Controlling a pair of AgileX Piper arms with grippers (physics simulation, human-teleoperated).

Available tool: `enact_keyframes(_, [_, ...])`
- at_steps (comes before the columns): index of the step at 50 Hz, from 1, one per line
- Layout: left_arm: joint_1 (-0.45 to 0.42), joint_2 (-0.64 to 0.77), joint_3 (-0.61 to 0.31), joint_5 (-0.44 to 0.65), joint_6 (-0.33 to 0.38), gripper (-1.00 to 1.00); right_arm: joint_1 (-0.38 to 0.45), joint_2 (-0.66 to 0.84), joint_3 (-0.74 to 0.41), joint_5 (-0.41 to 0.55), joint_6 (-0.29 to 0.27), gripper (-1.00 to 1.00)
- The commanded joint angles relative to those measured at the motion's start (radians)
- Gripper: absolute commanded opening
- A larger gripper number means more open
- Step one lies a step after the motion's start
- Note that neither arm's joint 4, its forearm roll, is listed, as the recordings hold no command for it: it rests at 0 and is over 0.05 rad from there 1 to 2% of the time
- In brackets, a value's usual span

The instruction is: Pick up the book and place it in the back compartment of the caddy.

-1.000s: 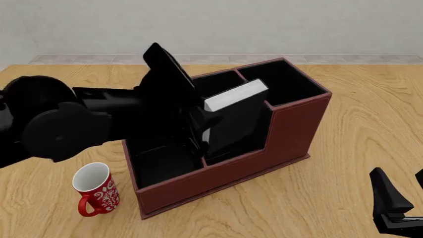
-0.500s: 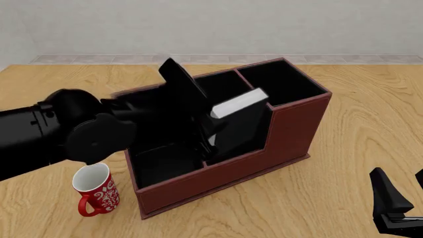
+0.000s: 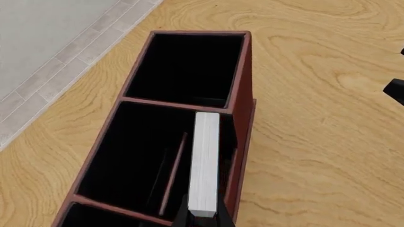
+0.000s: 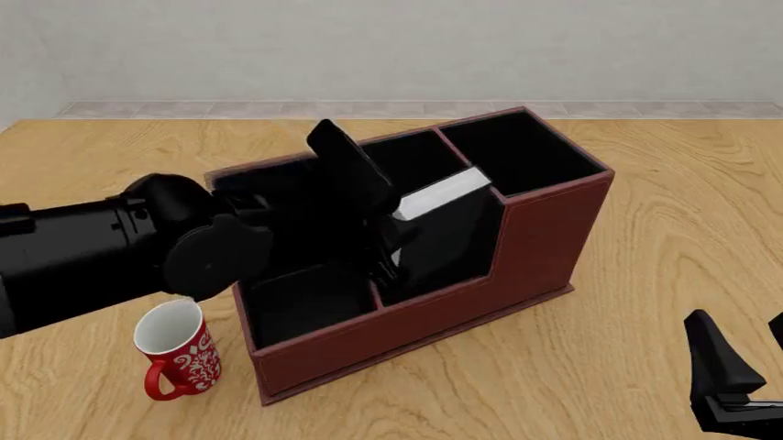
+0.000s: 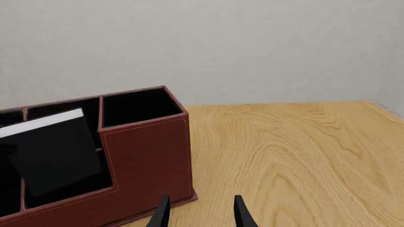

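The black book (image 4: pixel 446 234), white page block (image 3: pixel 205 161) uppermost, stands tilted inside the red-brown caddy (image 4: pixel 538 238). Its lower part sits in the back compartment (image 3: pixel 179 189), between the low divider and the caddy's stepped wall. I cannot tell whether it touches the floor. My left gripper (image 3: pixel 203 220) is shut on the book's near end, its arm reaching over the caddy's left half (image 4: pixel 389 255). My right gripper (image 5: pixel 200 213) hovers open and empty over the table at the front right (image 4: pixel 740 367). In the right wrist view the book (image 5: pixel 57 156) shows behind the caddy's (image 5: pixel 145 156) low wall.
A red and white mug (image 4: pixel 178 353) stands on the table just left of the caddy's near corner, under my left arm. The tall square end cell (image 4: pixel 520 151) and the long cell are dark inside.
My left arm has swung further right and down over the caddy. The book has sunk a little deeper into its cell. The right arm has not moved.
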Motion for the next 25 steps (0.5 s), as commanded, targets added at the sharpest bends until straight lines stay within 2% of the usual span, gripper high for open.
enact_keyframes(1, [0.013, 0.030, -0.020, -0.025, 0.013, -1.00, 0.000, 0.000, 0.000, 0.000, 0.000, 1.00])
enact_keyframes(25, [0.030, 0.080, -0.027, -0.051, 0.006, -1.00, 0.000, 0.000, 0.000, 0.000, 0.000, 1.00])
